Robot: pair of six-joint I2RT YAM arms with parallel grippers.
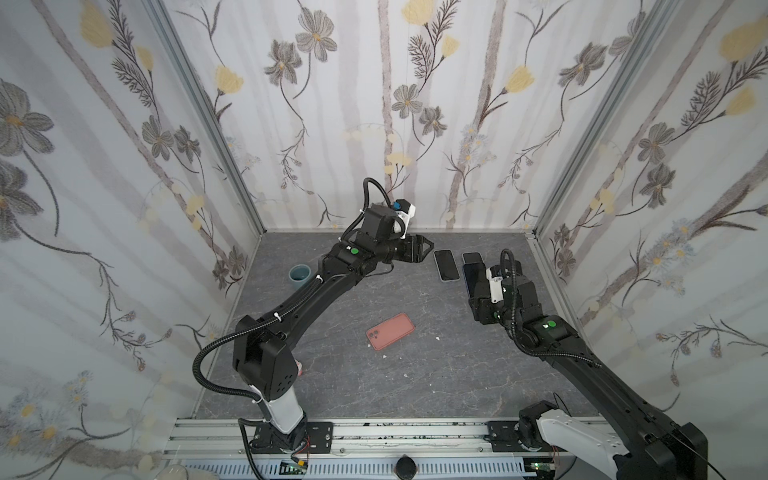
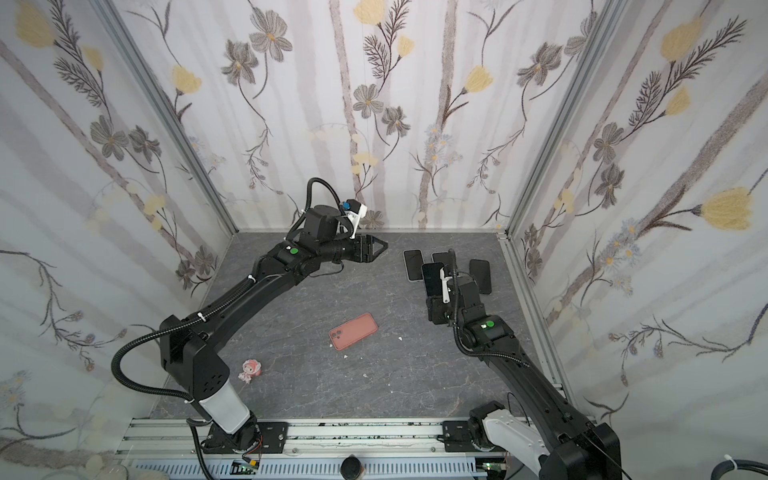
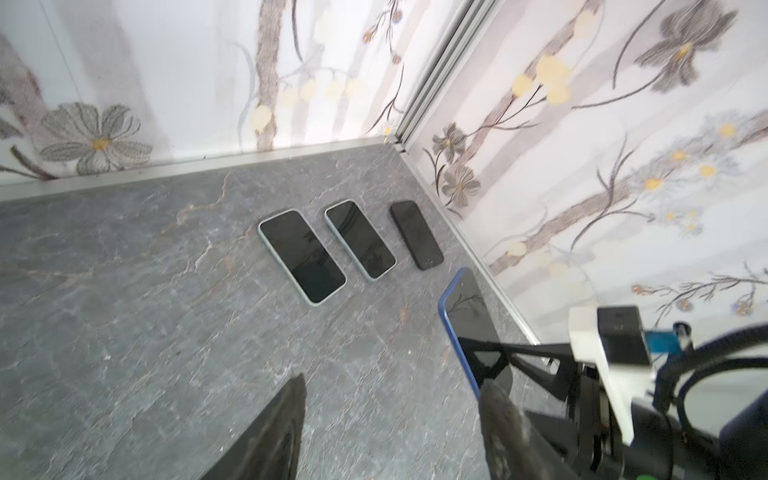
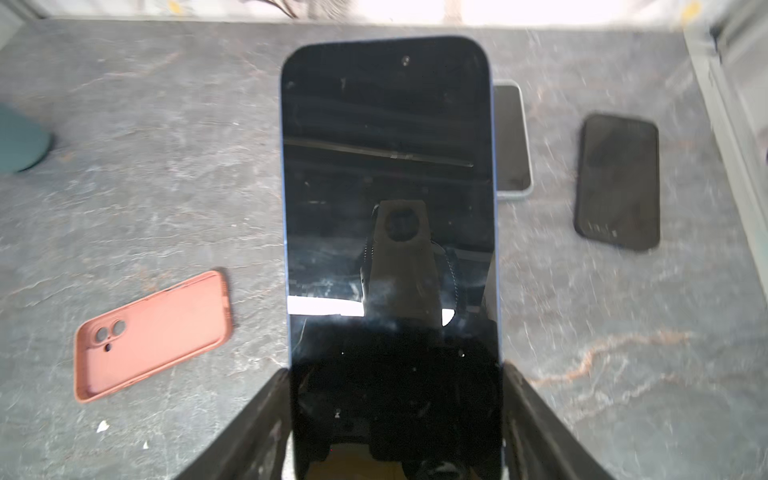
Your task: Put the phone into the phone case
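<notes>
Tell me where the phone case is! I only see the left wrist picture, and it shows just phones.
Observer: The pink case lies flat in the middle of the table.
Operator: Is the blue phone held properly?
Observer: Yes, the right gripper clamps the blue phone by both long edges.
Operator: Anything else around?
Observer: A cup stands at the table's far left.

Glossy glass phone (image 4: 388,124), matt rubbery phone case (image 4: 166,332), veined stone-look tabletop (image 4: 582,353).
</notes>
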